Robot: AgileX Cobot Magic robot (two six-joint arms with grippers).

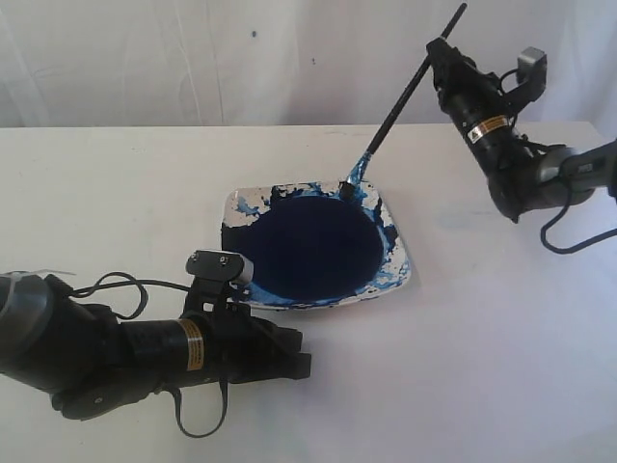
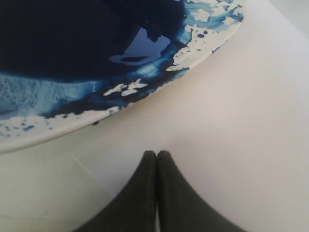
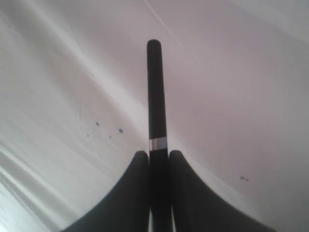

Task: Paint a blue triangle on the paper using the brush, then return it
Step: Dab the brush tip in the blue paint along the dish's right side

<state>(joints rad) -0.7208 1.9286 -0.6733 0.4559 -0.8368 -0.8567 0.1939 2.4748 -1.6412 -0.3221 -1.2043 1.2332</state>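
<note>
At the far rim of the square white dish with blue-smeared edges, you have the thin long black-handled paintbrush with its dark tip down on the rim, right at the edge of the round dark navy paint pool. The handle leans up and away toward the white draped cloth backdrop. Your right gripper is clamped on the upper handle, and the right wrist view shows both fingers tight on it with the butt end sticking out beyond them. Your left gripper has its fingers pressed together with nothing between them, and it hovers above the large plain white matte paper, just in front of the dish's near edge. Progress: I judge you're at paint loading. No blue triangle is visible anywhere on the sheet, so all of the painting and the brush return are left to do. Room: there's wide bare paper left of the dish and a fair patch to its near right. The left arm blocks the near-left strip, so keep strokes away from it. The right arm's cable loops low on the right, and the backdrop closes off the far side.
</note>
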